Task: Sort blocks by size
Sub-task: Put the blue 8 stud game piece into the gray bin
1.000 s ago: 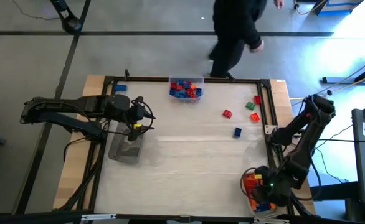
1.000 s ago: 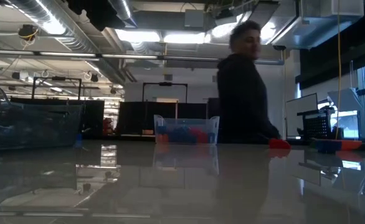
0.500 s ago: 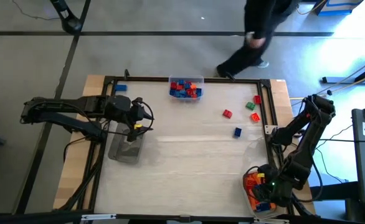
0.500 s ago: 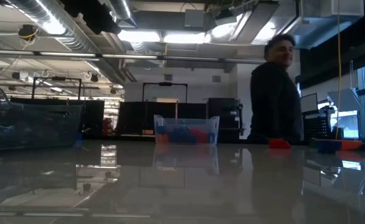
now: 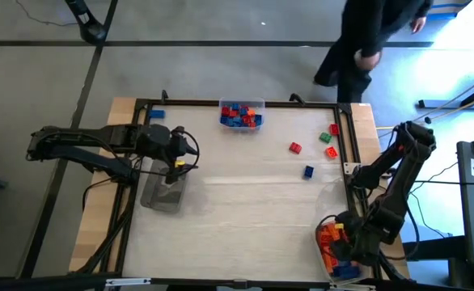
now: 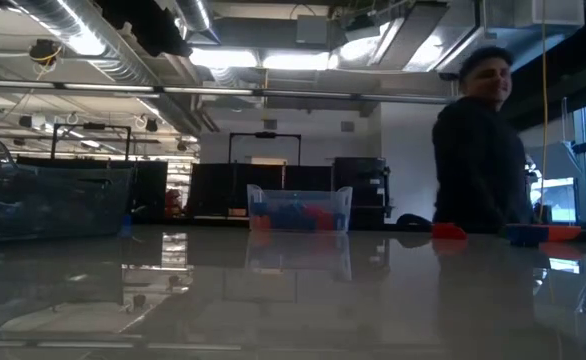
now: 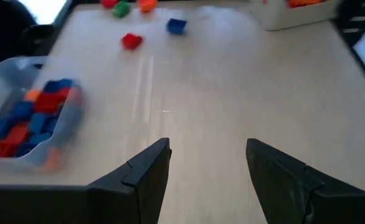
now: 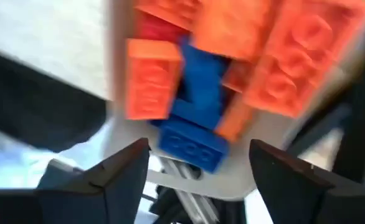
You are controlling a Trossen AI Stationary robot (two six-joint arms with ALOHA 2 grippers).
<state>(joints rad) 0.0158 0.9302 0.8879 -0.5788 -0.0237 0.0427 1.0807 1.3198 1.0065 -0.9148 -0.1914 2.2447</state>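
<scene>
Several blue and red blocks lie in a clear tray [image 5: 242,115] at the far edge, also in the low view [image 6: 300,208]. Loose blocks rest on the table at the far right: red [image 5: 295,147], green [image 5: 324,137], orange [image 5: 331,151], blue [image 5: 308,171]. Orange and blue blocks [image 8: 189,81] fill a clear tray [image 5: 334,246] at the near right. My right gripper [image 8: 198,168] is open just over that tray, with a blue block [image 8: 192,146] between its fingers' lines. My left gripper [image 7: 207,162] is open and empty at the left [image 5: 175,166], above another clear tray [image 5: 162,194].
A dark frame [image 5: 237,103] runs around the table top. A blue block [image 5: 156,114] lies at the far left corner. A person [image 5: 374,32] stands beyond the far right edge and shows in the low view [image 6: 483,150]. The table's middle [image 5: 245,210] is bare.
The person beyond the far edge has walked toward the right. Both arms have stayed about where they were.
</scene>
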